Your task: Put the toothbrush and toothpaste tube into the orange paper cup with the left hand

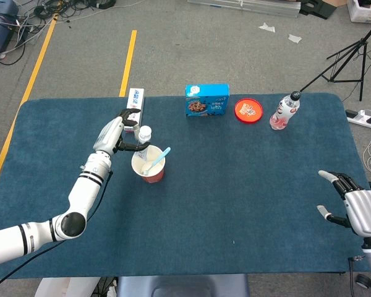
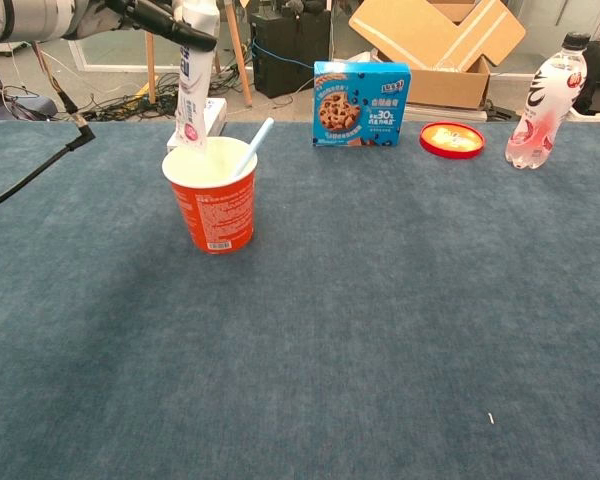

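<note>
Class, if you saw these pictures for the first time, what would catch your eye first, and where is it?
Near the table's left side, the robot's left hand holds a white toothpaste tube upright over the orange paper cup, where a light blue toothbrush leans. Along the far edge stand a blue cookie box and a pink-labelled plastic bottle.
</note>
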